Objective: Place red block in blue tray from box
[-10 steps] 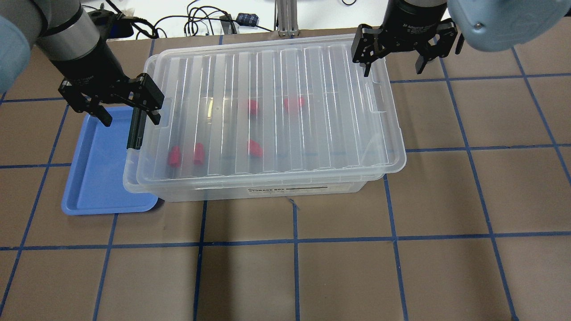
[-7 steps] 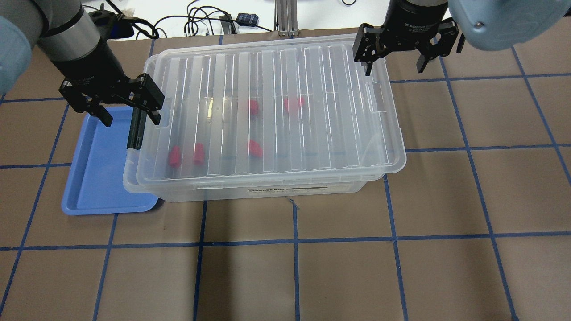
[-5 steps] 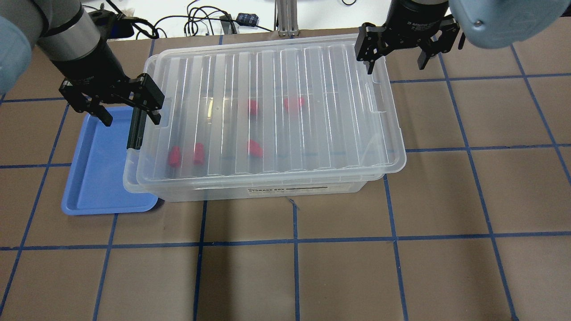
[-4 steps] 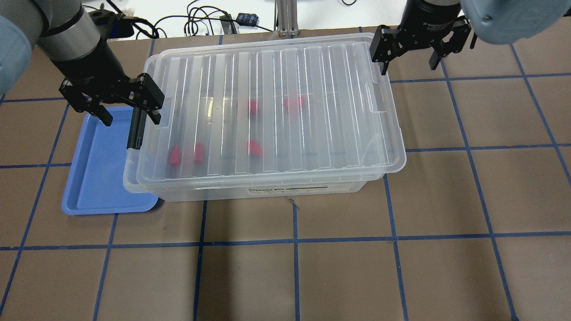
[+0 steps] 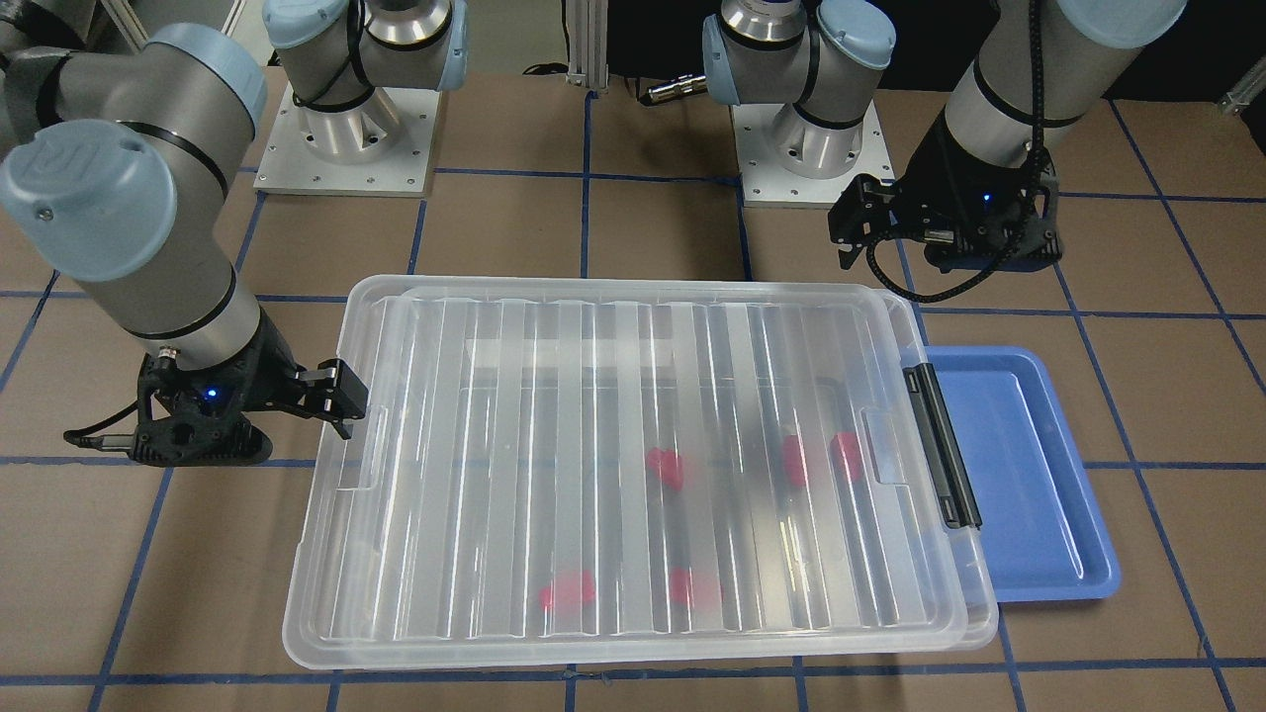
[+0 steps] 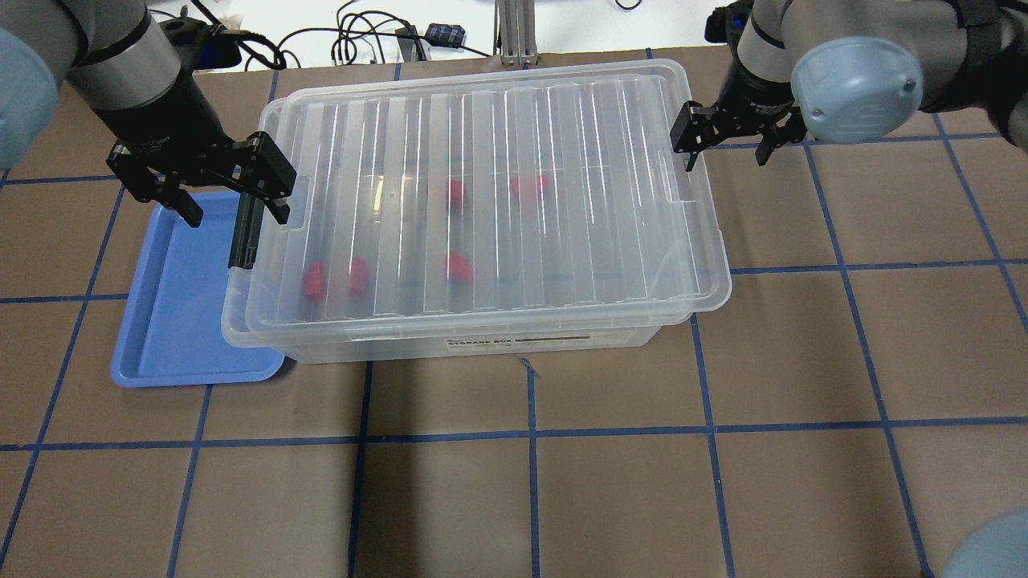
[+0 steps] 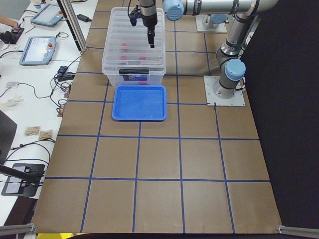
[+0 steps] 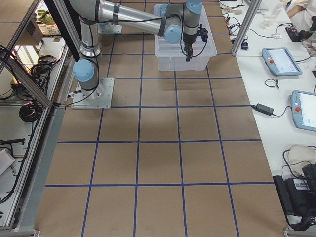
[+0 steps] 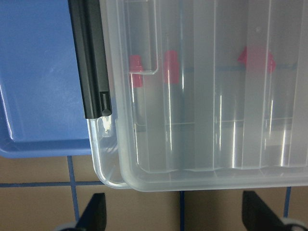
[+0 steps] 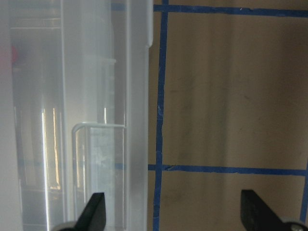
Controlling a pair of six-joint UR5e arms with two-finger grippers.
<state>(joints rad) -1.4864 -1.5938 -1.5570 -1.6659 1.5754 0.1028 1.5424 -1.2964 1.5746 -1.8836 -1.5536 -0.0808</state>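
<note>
The box (image 6: 562,341) is a clear bin with its ribbed lid (image 5: 475,475) on. Several red blocks (image 6: 314,281) (image 5: 665,468) lie inside and show through the lid. The blue tray (image 6: 173,321) (image 5: 1029,475) lies beside the box's left end and is partly under it. My left gripper (image 6: 234,210) is open over the black latch bar (image 6: 243,233) at that end. My right gripper (image 6: 723,156) is open at the box's right end. One of its fingers (image 10: 94,211) is over the lid's handle recess, and the other is over the table.
Brown table mat with blue tape grid (image 6: 530,433). Cables (image 6: 353,40) and a post (image 6: 514,32) lie beyond the far edge. In the left wrist view the latch bar (image 9: 89,57) and the tray (image 9: 38,72) sit beside the box's corner.
My right gripper has moved from the box's far right corner down along its right end and looks lower. My left gripper, the box and the tray have not moved.
</note>
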